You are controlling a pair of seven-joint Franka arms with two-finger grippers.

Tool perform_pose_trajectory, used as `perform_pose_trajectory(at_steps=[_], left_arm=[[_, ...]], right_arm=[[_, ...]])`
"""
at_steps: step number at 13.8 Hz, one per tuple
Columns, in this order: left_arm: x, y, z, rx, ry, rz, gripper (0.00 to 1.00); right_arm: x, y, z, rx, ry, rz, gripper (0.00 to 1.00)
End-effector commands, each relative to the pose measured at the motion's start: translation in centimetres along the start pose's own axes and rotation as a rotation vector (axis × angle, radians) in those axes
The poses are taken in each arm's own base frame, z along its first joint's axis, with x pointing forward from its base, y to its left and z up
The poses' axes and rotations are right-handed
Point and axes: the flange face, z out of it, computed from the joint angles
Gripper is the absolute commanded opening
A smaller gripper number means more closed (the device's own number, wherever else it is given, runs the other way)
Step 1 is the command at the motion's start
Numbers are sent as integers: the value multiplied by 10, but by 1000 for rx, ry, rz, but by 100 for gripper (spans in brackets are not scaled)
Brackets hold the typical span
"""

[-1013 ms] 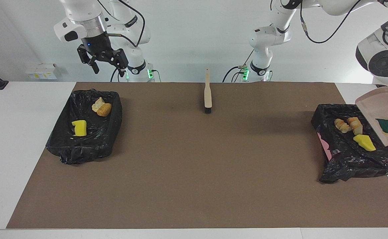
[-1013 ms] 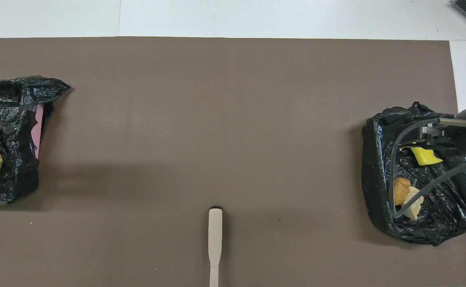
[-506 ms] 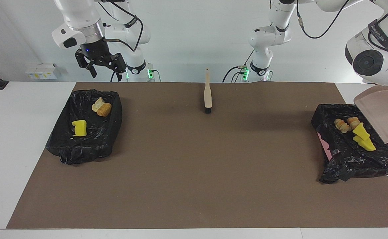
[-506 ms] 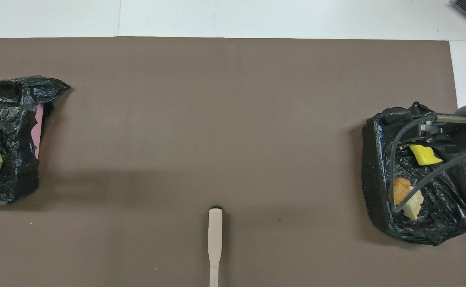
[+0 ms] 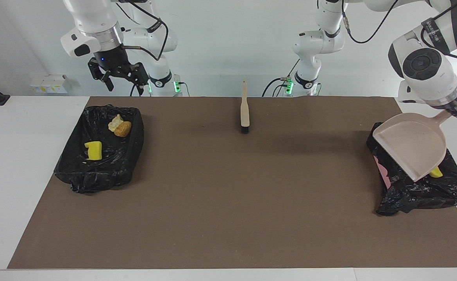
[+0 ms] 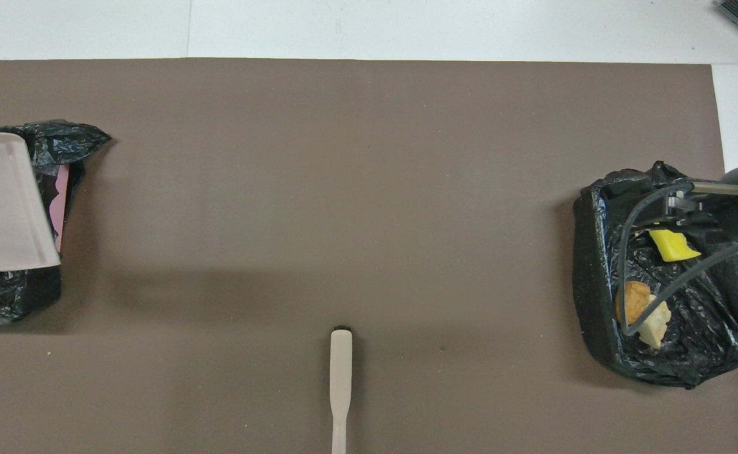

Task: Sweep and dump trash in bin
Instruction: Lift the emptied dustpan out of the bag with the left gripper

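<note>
Facing view: the brown mat [image 5: 228, 203] on the white desk [image 5: 13, 175] shows no loose trash, so the sweeping looks finished. What remains seems to be setting the tools down.

The left pincer [image 5: 456, 110] grips the handle of the dustpan [image 5: 412, 146], which hangs tilted, mouth down, over the bin at the left arm's end [image 5: 408, 195]. The pan looks empty. It hides most of that bin, and only one yellow scrap [image 5: 435, 172] peeks out below its lip.

The right pincer [image 5: 125, 78] hangs spread and empty over the bin at the right arm's end [image 5: 76, 175]. In that bin lie a yellow sponge chunk [image 5: 93, 150] and two bread-like lumps [image 5: 119, 125], nearer the robots than the sponge.

The brush [image 5: 245, 106] lies untouched mid-mat, near the robots, bristles pointing away from them.

Both bins are shallow trays lined with crinkled, glossy black plastic. The dustpan is smooth, rigid beige plastic, scoop-shaped and flaring to a straight lip. The sponge is porous and blocky, and the lumps are crusty and rounded. The brush has a pale flat handle and dark bristles.
</note>
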Motion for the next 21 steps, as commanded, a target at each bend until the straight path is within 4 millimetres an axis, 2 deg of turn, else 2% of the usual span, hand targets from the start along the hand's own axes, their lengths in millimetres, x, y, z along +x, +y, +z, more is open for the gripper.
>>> perform_pose_trajectory(at_steps=[1, 9, 15, 18, 20, 21], left_arm=[[15, 20, -20, -70, 98, -145, 0], [95, 76, -92, -329, 377, -575, 0], [144, 115, -150, -444, 487, -707, 0], [184, 140, -185, -491, 546, -787, 0], [214, 153, -195, -528, 570, -785, 0], [238, 158, -195, -541, 574, -766, 0]], right_arm=[[1, 5, -3, 1, 2, -13, 100], [1, 5, -2, 1, 1, -13, 100], [1, 5, -2, 0, -1, -13, 100], [-1, 6, -2, -4, -14, -19, 100], [0, 7, -3, -1, -5, -16, 100], [0, 6, -3, -1, -4, -17, 100]])
